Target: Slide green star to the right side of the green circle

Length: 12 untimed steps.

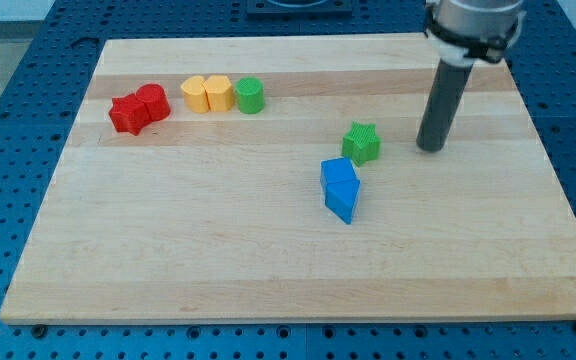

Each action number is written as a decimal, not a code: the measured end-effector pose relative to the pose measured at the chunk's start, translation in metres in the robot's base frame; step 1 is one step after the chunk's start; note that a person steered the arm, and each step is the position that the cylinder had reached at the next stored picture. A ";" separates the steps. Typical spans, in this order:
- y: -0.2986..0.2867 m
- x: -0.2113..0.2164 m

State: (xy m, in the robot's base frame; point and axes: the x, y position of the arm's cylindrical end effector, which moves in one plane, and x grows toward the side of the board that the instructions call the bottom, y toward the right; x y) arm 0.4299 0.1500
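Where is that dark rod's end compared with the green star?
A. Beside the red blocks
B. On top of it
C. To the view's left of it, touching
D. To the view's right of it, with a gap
D: my tip rests on the board to the view's right of the green star, with bare wood between them.

Surroundings as I see them from the remote station: one pale wooden board (268, 270), grain running left to right, with darker bands near the view's top. Beneath and around it, a blue perforated metal bench (8, 110), holes in a regular grid. Lighting even.
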 end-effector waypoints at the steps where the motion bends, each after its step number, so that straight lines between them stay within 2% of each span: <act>1: -0.021 0.017; 2: -0.064 0.006; 3: -0.102 -0.029; 4: -0.138 -0.045; 5: -0.138 -0.045; 7: -0.079 -0.054; 8: -0.078 -0.065; 10: -0.136 -0.079; 12: -0.136 -0.078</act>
State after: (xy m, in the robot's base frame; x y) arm 0.3521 0.0136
